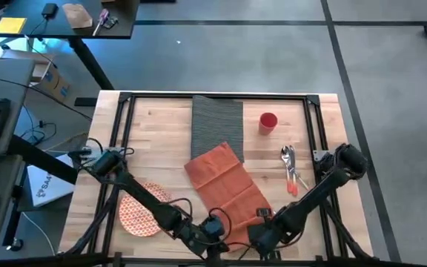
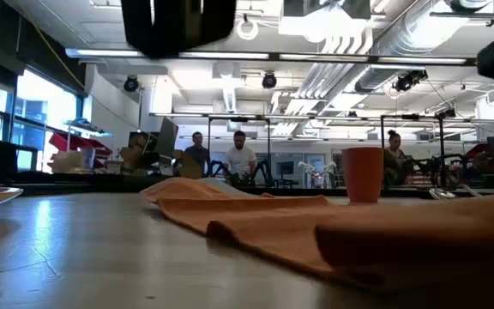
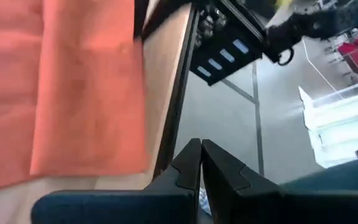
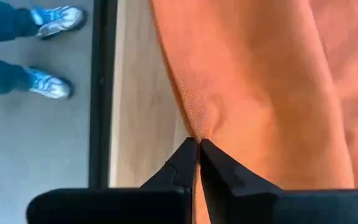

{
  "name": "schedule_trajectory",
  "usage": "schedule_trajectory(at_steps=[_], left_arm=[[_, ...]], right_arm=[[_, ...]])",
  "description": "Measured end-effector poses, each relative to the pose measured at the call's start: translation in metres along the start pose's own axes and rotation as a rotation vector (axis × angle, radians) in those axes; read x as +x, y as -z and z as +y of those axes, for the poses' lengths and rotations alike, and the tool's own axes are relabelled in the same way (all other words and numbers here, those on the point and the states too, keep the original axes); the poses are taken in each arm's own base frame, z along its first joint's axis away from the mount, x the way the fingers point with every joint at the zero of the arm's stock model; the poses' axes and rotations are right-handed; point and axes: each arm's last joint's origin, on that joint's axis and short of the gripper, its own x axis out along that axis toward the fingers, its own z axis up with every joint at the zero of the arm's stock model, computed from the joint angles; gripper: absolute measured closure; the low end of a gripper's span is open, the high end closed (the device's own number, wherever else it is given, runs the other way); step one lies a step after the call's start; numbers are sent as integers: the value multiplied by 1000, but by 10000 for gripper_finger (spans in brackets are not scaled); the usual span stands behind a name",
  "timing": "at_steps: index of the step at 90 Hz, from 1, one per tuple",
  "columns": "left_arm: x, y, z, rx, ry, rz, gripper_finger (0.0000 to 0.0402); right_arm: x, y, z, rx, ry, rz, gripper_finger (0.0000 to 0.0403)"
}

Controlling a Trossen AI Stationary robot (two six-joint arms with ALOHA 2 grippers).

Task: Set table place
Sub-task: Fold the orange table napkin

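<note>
Two dark, near-black jointed arms — slim tubular links between bulkier rounded joint housings. Thin cables trailing near the left arm's (image 1: 136, 189) base. Blocky black shoulder on the right arm (image 1: 325, 182). Pointed black fingers (image 3: 188, 168) — angular, notched at the tips, set on a broad flat dark-blue crossbar.

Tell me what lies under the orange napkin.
The napkin covers bare table and overlaps the near end of the grey placemat. Whether anything else sits beneath it cannot be seen.
</note>
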Motion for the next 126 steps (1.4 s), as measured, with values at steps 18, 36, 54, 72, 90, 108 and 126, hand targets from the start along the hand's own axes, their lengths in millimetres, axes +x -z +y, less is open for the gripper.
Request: schedule_trajectory(at_steps=[18, 36, 54, 72, 90, 108, 126], left_arm=[[19, 11, 6, 32, 37, -76, 363], [31, 17, 11, 182, 66, -122, 286], [32, 19, 14, 304, 9, -96, 246], [31, 17, 14, 361, -135, -22, 249], [29, 19, 20, 314, -250, 8, 257], [27, 21, 25, 323, -309, 10, 264], [28, 18, 27, 346, -316, 9, 268]], right_arm=[[-10, -2, -6, 36, -46, 42, 403], [-13, -9, -15, 68, -90, 66, 403], [-15, -19, -29, 120, -102, 68, 403], [-18, -30, -46, 186, -119, 72, 403], [-20, -36, -56, 212, -138, 76, 403], [-20, -36, -57, 219, -139, 76, 403], [-21, -39, -62, 252, -160, 87, 403]])
